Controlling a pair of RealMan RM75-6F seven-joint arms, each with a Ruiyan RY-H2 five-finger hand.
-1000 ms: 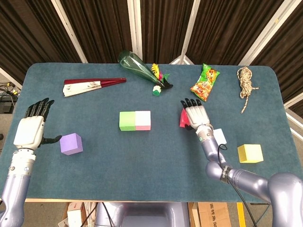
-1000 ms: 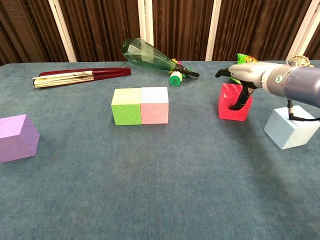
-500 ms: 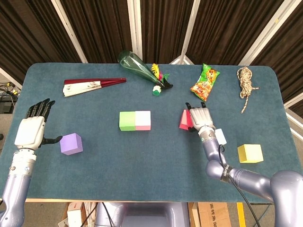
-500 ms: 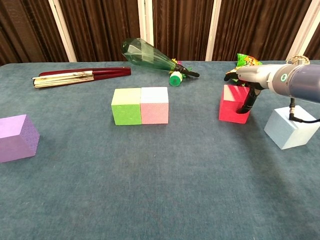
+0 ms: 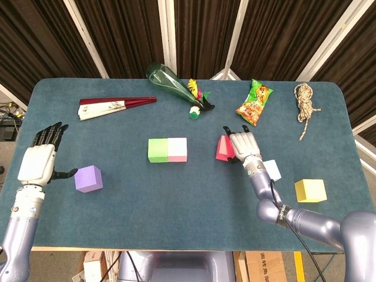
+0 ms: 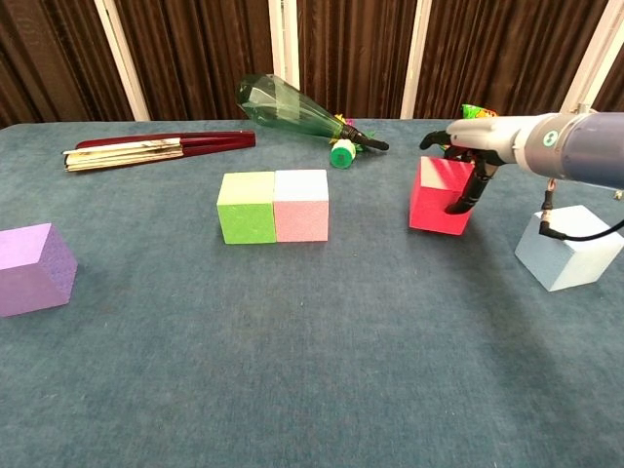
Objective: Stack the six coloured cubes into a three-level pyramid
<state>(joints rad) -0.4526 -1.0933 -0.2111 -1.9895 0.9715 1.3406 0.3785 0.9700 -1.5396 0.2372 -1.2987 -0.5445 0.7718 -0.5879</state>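
Red cube (image 6: 438,196) is at the counter (image 5: 176,194), to the right of the green cube (image 5: 157,150) and pink cube (image 5: 177,149), which touch side by side as the start of a bottom row. The right hand (image 5: 244,145) lies over its top and far side, thumb down against its near face; whether it grips the cube or only presses it sideways I cannot tell. Judging by the gap left, the cube needs to travel left until it meets the pink one, making a three-wide base.

Pale blue cube (image 6: 571,247) and yellow cube (image 5: 310,190) wait to the right, within that arm's reach. Purple cube (image 5: 88,178) stands well apart on the left, just beside the left hand (image 5: 39,160), which holds nothing, fingers spread.

Along the far edge lie a folded fan (image 5: 116,106), green bottle (image 5: 173,82), snack packet (image 5: 254,103) and rope (image 5: 305,104).
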